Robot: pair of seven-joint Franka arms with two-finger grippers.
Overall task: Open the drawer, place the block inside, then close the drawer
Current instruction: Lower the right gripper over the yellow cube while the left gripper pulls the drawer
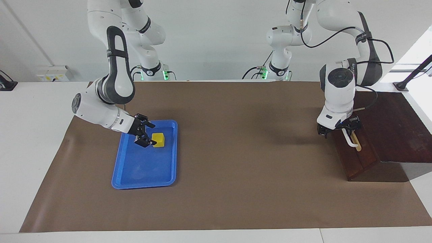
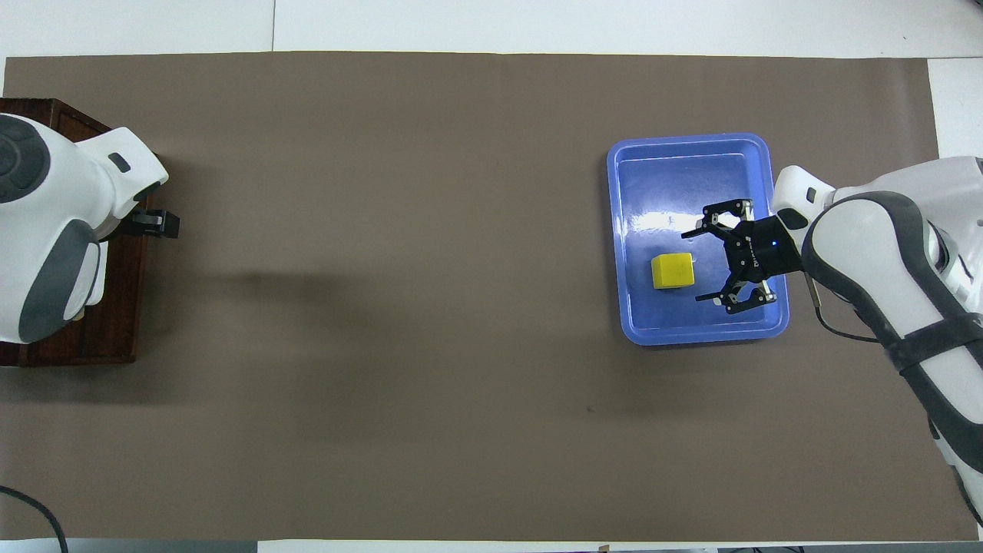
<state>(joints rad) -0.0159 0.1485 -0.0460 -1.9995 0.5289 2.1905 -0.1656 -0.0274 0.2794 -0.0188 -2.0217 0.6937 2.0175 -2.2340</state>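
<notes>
- While both arms work at once, the risk is timing: the drawer (image 1: pixel 354 148) looks shut, so a block arriving early has nowhere to go.
- Right gripper (image 1: pixel 147 134) hangs low in the blue tray (image 1: pixel 141 175), jaws wide, just beside the block (image 1: pixel 158 140); closing off-centre could shove it away.
- Left gripper (image 1: pixel 337 130) is at the white handle (image 1: pixel 349 140), empty; I'd call it open. A skewed pull could drag the whole box.
- Block's a small bright yellow cube, sitting flat in the tray at the right arm's end of the tabletop (image 1: pixel 236 152).
</notes>
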